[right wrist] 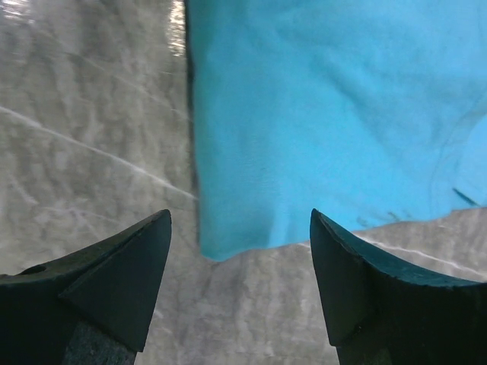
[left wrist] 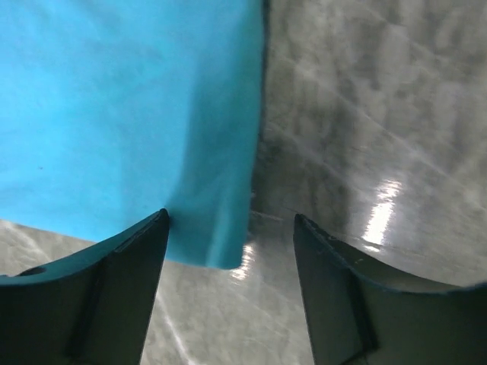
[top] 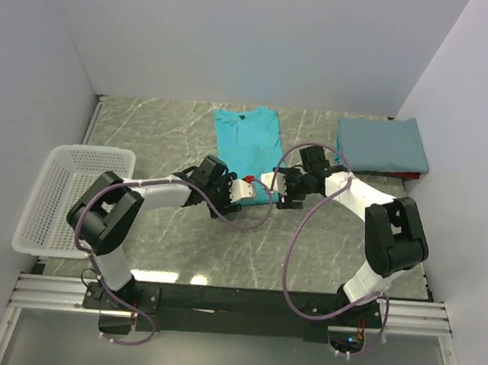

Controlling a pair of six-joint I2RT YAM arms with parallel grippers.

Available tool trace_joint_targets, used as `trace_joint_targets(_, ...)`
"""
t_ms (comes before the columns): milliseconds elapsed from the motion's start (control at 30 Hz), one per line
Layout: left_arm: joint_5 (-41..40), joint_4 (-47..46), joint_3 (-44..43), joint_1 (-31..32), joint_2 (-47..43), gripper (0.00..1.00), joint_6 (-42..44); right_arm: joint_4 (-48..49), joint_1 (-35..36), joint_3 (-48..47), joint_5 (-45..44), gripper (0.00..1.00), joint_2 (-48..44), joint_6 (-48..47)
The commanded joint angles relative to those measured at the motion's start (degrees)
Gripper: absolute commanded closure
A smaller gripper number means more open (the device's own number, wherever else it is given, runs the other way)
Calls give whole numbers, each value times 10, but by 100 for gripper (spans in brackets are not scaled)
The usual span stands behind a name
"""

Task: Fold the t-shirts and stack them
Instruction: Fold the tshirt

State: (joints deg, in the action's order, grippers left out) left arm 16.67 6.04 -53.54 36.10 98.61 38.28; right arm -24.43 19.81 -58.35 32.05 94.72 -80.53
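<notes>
The teal t-shirt [top: 247,139] lies flat at the back middle of the table, folded into a narrow strip with its collar at the far end. A slate-blue t-shirt [top: 382,143] rests as a folded rectangle at the back right. My left gripper [top: 253,192] and right gripper [top: 275,192] meet at the teal shirt's near hem. In the left wrist view the left gripper [left wrist: 230,220] stands open above the near right corner of the teal cloth [left wrist: 114,114]. In the right wrist view the right gripper [right wrist: 240,216] is open over the teal cloth [right wrist: 327,114] at a near corner. Neither holds anything.
A white mesh basket [top: 65,198] sits at the table's left edge. Something red [top: 401,175] shows under the slate-blue shirt. White walls close in the left, back and right. Grey marbled tabletop [top: 171,244] lies between the arms and the near edge.
</notes>
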Motion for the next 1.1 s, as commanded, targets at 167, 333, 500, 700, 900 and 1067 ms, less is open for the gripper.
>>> trace_joint_targets(167,-53,-33,-8,4,25,42,13,61,14,16,-47,21,6,-25)
trace_joint_targets(333,-56,-50,10,0,14,44,12,59,16,24,-44,21,13,-45)
trace_joint_targets(500,-50,-56,21,-7,8,49,11,67,15,20,-42,21,24,-45)
trace_joint_targets(700,-46,-56,26,-9,12,56,11,64,29,8,-61,21,49,-43)
trace_joint_targets(900,-39,-56,26,-11,9,65,15,73,38,0,-92,30,70,-31)
trace_joint_targets(1067,-24,-45,27,-14,4,69,20,54,37,-19,-101,58,84,-21)
